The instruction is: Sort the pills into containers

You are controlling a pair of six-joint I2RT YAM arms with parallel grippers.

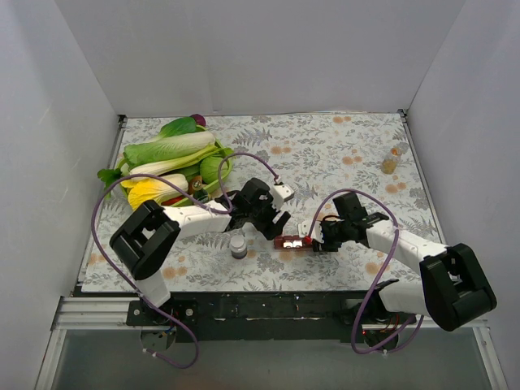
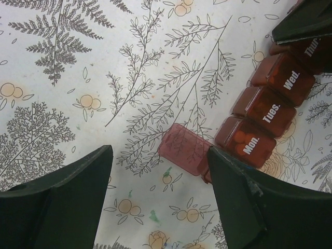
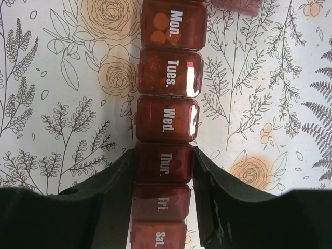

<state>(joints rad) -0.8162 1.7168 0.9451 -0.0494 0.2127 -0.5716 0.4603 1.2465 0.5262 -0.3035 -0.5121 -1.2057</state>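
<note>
Floral table (image 1: pixel 341 154): strip (image 1: pixel 293 242) near front edge, about centre. Right gripper (image 3: pixel 164 155) clamped across its Thur. cell. Left gripper (image 2: pixel 158 153) wide open, empty, over open lid (image 2: pixel 187 155) beside Mon.

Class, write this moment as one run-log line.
left end effector: open | right end effector: shut on pill strip at Thur. | Mon.: pills inside

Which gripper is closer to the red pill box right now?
Right. The right gripper is shut on the pill box at its Thursday compartment. The left gripper hangs open beside the Monday end, gripping nothing.
</note>
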